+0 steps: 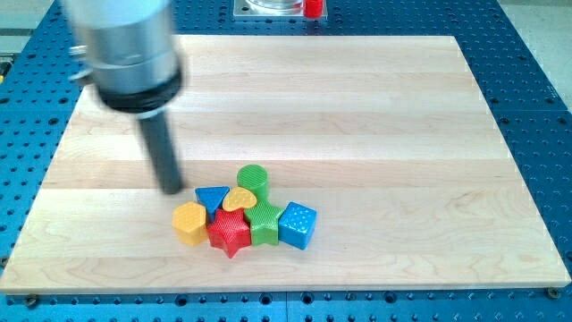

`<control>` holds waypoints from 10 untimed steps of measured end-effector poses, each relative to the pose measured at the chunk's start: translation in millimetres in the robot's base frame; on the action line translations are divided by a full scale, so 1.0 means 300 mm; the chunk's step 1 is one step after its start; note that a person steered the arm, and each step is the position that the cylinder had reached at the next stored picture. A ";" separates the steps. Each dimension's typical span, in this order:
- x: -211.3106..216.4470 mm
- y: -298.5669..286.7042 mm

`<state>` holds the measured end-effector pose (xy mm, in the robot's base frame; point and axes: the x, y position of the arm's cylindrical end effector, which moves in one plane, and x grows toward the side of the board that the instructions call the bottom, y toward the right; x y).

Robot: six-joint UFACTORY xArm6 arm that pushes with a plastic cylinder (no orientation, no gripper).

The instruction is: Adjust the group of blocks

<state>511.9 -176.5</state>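
No jaws are carried by this arm, so nothing can be opened, closed or gripped; the work is done by my tip (172, 189), the lower end of a dark rod set down on the wooden board (375, 107). The group of blocks is found just to the view's right of my tip and slightly toward the view's bottom; no contact with any block is seen. Nearest to my tip are the blue triangular block (212, 198) and the orange block (189, 222), the latter lying below it in the view. Beyond these are packed the yellow heart-shaped block (238, 200), the green cylinder (253, 178), the red star (230, 232), the green star (264, 221) and the blue cube (297, 224), farthest away. The cluster is stretched roughly left to right across the view, so its long axis points almost away from my tip; a push toward the view's right and slightly down would therefore be judged to meet the group end-on, and the blocks could be scattered rather than tightened.
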 end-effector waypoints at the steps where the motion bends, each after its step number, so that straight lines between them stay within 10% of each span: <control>1: 0.184 -0.162; 6: 0.213 0.543; 10: 0.309 0.351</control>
<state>604.6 -71.3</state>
